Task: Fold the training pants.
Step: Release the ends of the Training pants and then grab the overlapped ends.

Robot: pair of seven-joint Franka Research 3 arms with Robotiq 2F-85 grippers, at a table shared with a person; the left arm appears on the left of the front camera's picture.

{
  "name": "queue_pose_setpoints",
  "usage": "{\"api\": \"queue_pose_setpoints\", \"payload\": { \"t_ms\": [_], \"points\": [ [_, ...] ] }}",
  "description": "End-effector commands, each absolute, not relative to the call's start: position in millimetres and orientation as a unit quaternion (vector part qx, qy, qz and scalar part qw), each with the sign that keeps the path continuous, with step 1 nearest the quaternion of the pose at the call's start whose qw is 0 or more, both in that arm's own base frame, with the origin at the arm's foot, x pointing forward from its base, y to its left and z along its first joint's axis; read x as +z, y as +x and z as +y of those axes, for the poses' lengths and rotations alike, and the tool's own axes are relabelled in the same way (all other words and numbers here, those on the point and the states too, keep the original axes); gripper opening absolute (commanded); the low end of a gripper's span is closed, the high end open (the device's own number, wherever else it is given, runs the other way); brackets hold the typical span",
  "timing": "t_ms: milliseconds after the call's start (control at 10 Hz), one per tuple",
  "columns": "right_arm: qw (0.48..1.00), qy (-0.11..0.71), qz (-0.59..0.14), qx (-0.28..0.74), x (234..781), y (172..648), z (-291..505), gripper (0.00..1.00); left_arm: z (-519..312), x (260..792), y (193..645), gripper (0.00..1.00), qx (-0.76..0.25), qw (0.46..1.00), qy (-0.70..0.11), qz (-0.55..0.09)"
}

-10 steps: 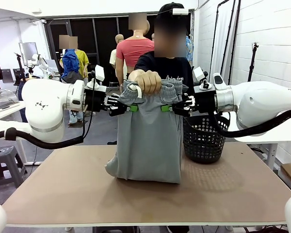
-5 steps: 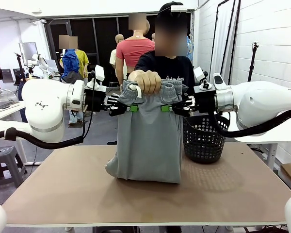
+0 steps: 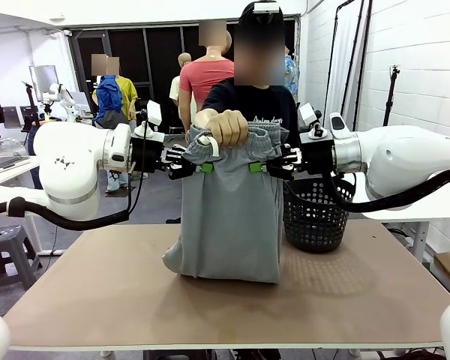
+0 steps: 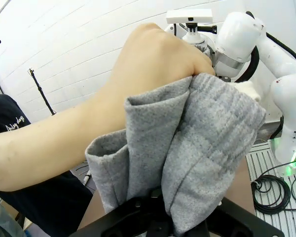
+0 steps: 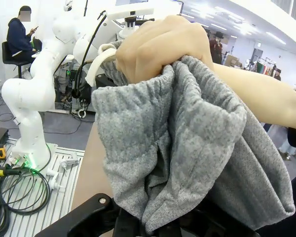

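The training pants point(image 3: 229, 217) hang long axis vertical between my arms, their lower end bunched on the table point(image 3: 90, 300). My left gripper point(image 3: 203, 167) and right gripper point(image 3: 253, 167) each pinch one waistband side, level with each other. The person's hand point(image 3: 228, 127) grips the middle, just above.

light grey jersey training pants point(image 3: 229, 217): soft knit cloth, heathered, matt, slightly fuzzy up close, waistband gathered into ridges. white drawstring point(image 5: 94, 63): smooth flat cord. brown tabletop point(image 3: 97, 292): flat, matt, board-like. black mesh basket point(image 3: 315, 225): looks plastic, open lattice, dull. white arm shells point(image 3: 67, 169): smooth, glossy plastic. left gripper point(image 3: 202, 166), right gripper point(image 3: 253, 166): matt black bodies, smooth green pads point(image 3: 206, 167).
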State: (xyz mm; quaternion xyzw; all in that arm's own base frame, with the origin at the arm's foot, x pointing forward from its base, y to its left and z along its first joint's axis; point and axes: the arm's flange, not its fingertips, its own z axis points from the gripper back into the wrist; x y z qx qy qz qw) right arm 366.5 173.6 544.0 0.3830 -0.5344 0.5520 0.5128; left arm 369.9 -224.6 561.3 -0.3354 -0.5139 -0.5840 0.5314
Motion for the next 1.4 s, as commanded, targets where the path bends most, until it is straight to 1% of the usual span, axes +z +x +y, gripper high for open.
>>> {"api": "queue_pose_setpoints", "payload": {
  "t_ms": [0,100,200,300,600,700,1300],
  "points": [
    [0.511,0.381,-0.535,0.555,545,364,175,0.00,-226,564,370,0.00,-0.580,0.535,-0.334,-0.515],
    [0.513,0.383,-0.534,0.552,544,366,174,0.00,-226,564,370,0.00,-0.580,0.535,-0.334,-0.515],
    [0.518,0.389,-0.530,0.547,543,366,169,0.08,-225,561,370,0.00,-0.584,0.531,-0.335,-0.514],
    [0.522,0.399,-0.530,0.536,543,365,166,0.27,-222,558,372,0.20,-0.575,0.533,-0.346,-0.516],
    [0.534,0.390,-0.531,0.530,546,364,168,0.85,-216,555,376,0.80,-0.562,0.535,-0.356,-0.521],
    [0.538,0.385,-0.532,0.528,546,365,170,1.00,-214,556,377,1.00,-0.559,0.534,-0.359,-0.523],
    [0.543,0.389,-0.532,0.520,543,366,178,1.00,-202,556,374,1.00,-0.549,0.532,-0.362,-0.533]
  ]
}}
